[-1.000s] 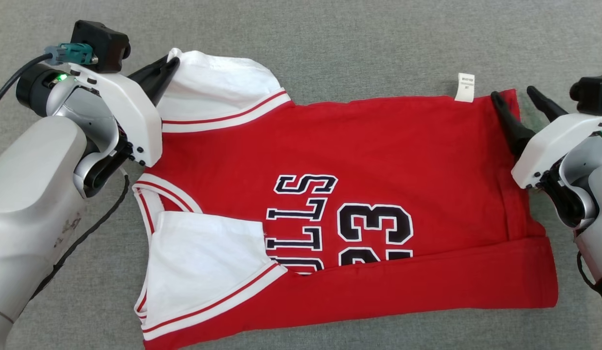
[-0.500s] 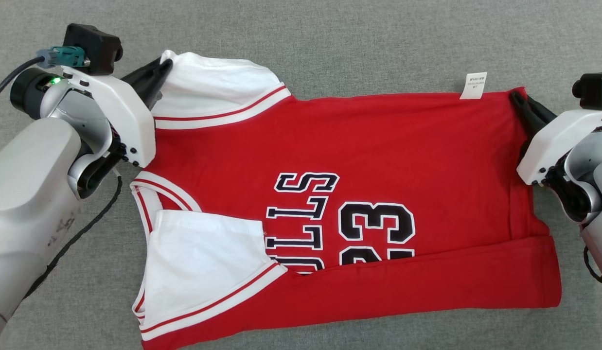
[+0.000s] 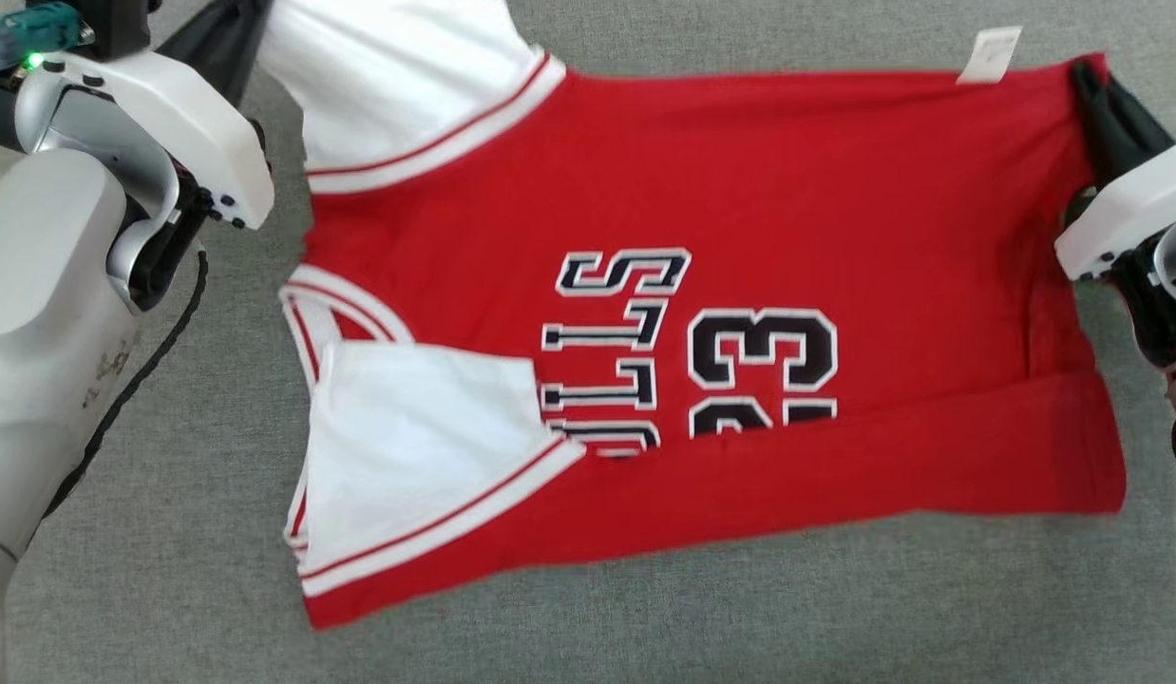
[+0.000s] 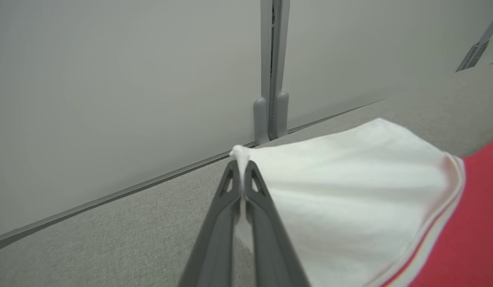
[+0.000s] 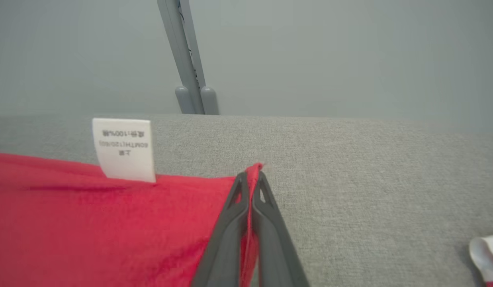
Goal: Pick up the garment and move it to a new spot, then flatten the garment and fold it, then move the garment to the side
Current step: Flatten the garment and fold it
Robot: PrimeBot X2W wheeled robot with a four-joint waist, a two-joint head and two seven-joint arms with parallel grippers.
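Observation:
The garment (image 3: 787, 190) is a red jersey with white sleeves and dark lettering, spread sideways on the grey surface with its near edge folded over. My left gripper (image 3: 241, 14) is at the top left, shut on the tip of the far white sleeve (image 4: 350, 191); the left wrist view shows the gripper (image 4: 241, 165) pinching white cloth. My right gripper (image 3: 1087, 76) is at the top right, shut on the far red hem corner, and the right wrist view shows the gripper (image 5: 250, 175) clamped on red cloth. A white label (image 5: 123, 147) sticks up from the hem.
Grey fabric surface (image 3: 645, 627) lies all around the jersey. A pale wall with a grey post (image 4: 270, 79) stands at the far edge. A black cable (image 3: 142, 370) hangs along my left arm. A white and red bit of cloth (image 5: 483, 255) shows at the right wrist view's edge.
My right gripper has shut on the red hem corner. Both grippers and the jersey's far edge now sit higher in the head view, and the whole jersey has shifted up with them.

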